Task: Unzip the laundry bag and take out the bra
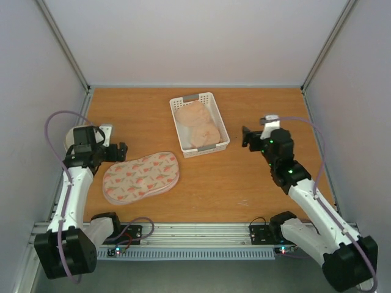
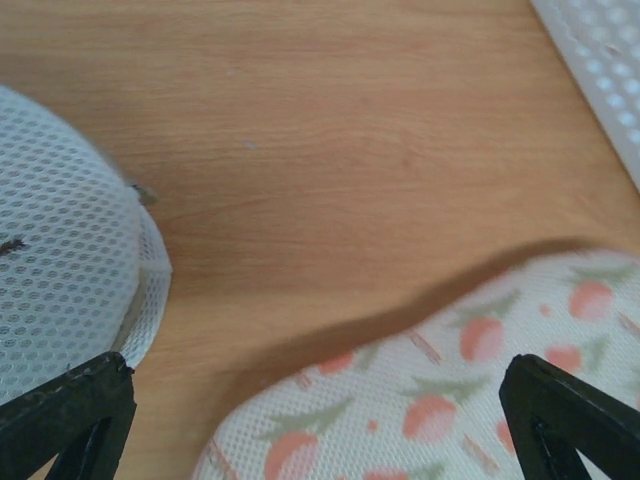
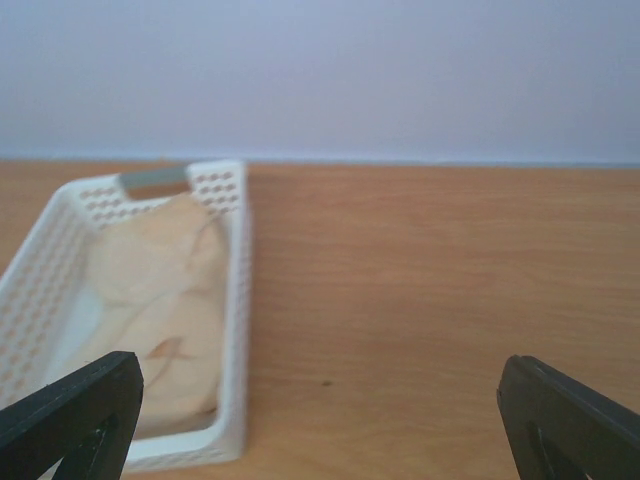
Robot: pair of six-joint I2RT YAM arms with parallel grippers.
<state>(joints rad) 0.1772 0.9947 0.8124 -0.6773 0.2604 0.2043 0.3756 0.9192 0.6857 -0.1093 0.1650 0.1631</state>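
Peach-beige bra point(image 1: 198, 124) lies crumpled in the white basket point(image 1: 221, 122), far middle — cups hard to separate. The laundry bag point(image 1: 142, 176) lies near left, its zip not discernible. Your left gripper point(image 1: 120, 150) and right gripper point(image 1: 246, 137) — both spread wide, empty.

You have a matt wood-grain desk point(image 1: 244, 177), a perforated white plastic basket point(image 1: 206, 150), and a printed laundry bag point(image 1: 141, 177), probably mesh cloth.
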